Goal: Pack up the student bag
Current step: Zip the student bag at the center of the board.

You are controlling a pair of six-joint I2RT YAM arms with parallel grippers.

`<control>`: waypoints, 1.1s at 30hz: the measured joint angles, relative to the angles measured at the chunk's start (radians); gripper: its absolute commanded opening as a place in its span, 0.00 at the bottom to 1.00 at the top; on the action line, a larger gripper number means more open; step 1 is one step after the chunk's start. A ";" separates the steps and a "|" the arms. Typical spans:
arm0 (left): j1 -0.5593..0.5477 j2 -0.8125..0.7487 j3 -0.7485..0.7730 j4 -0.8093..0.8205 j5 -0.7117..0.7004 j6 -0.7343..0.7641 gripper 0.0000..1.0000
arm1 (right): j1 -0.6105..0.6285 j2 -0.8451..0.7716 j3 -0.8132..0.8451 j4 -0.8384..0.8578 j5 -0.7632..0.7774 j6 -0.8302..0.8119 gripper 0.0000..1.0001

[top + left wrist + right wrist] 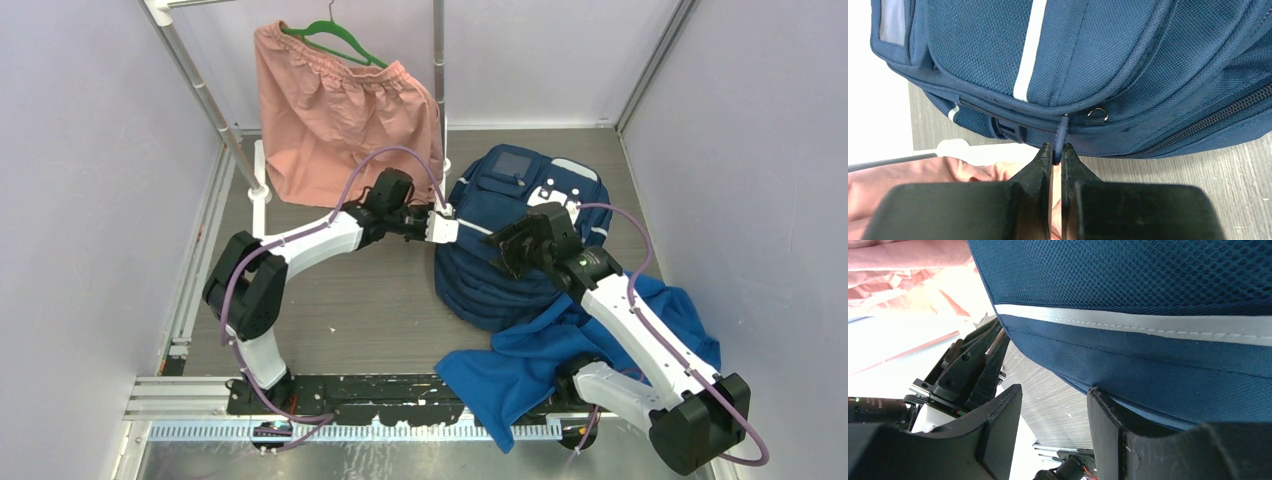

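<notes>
The student bag lies on the table, towards the back and a bit to the right. Its navy blue pocket faces up.

The left gripper reaches over to the bag's left side. In the left wrist view its jaws are almost closed. They pinch the thin dark zipper pull that hangs from the bag's edge. It holds the pull so it can tug on it, most likely to slide the zipper and open the bag. Nothing can go in until the bag is open.

The right gripper sits on top of the bag, close to the middle. Its jaws are wide, with nothing between them. In the right wrist view one finger touches the bag's cloth below the white stripe. I think it is there to keep the soft bag from sliding when the pull gets tugged.

A bright blue cloth lies at the front, touching the bag and partly under the right arm. It may be what gets packed. Pink shorts hang on a green hanger at the back.

The packing looks like it is just beginning.
</notes>
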 measured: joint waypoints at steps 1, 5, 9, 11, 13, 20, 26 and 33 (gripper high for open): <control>-0.001 0.000 0.000 -0.007 -0.003 0.000 0.00 | 0.000 0.002 -0.001 0.004 -0.002 0.000 0.56; -0.008 0.000 0.000 -0.019 -0.018 0.002 0.00 | -0.003 0.010 -0.004 0.014 -0.013 0.000 0.55; -0.011 -0.002 0.001 -0.035 -0.026 -0.022 0.00 | -0.003 0.010 0.002 0.004 -0.002 -0.017 0.56; -0.011 -0.005 0.012 -0.064 -0.025 -0.067 0.00 | -0.003 0.003 0.012 -0.007 0.019 -0.047 0.56; -0.011 -0.010 0.034 -0.110 -0.019 -0.137 0.00 | -0.004 -0.011 0.027 -0.019 0.043 -0.105 0.56; -0.025 -0.062 0.043 -0.197 0.004 -0.422 0.00 | -0.005 0.014 0.246 -0.154 0.181 -0.378 0.61; -0.173 -0.133 -0.057 -0.143 -0.068 -0.617 0.00 | -0.098 0.137 0.476 -0.301 0.359 -0.565 0.58; -0.234 -0.195 -0.172 0.002 -0.132 -0.855 0.00 | -0.293 0.215 0.449 -0.438 0.445 -0.658 0.58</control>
